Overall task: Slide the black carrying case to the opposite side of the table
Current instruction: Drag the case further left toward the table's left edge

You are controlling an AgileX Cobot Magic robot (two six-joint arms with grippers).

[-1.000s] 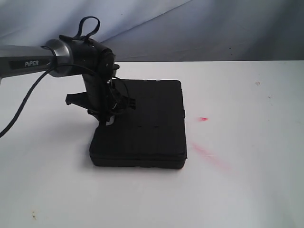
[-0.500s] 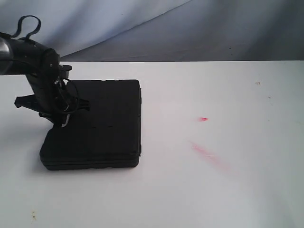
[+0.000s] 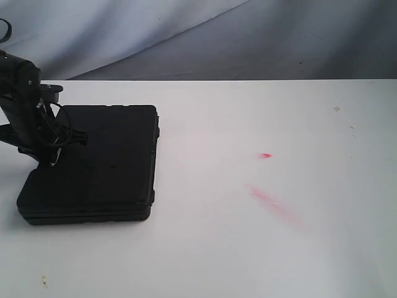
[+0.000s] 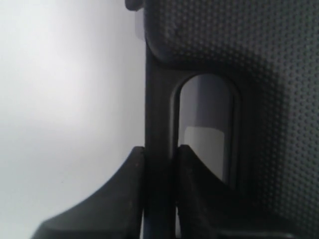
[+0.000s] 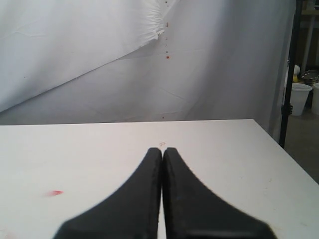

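Observation:
The black carrying case (image 3: 93,162) lies flat on the white table (image 3: 279,248) near its left edge. My left gripper (image 3: 49,162) stands over the case's left side, shut on the case's handle bar. In the left wrist view the gripper (image 4: 159,152) has both fingers pressed against the thin black handle (image 4: 158,99), with the dotted case shell (image 4: 269,74) beside it. My right gripper (image 5: 162,150) is shut with nothing between its fingers, held above bare table, and it is out of the exterior view.
Red smears (image 3: 270,198) and a small red spot (image 3: 265,155) mark the table right of the case. A grey-white cloth backdrop (image 3: 217,37) hangs behind the far edge. In the right wrist view white buckets (image 5: 301,97) stand off the table's side.
The left arm has drawn the case steadily to the left across the table, from near the middle to the left edge. The right gripper has stayed out of the exterior view.

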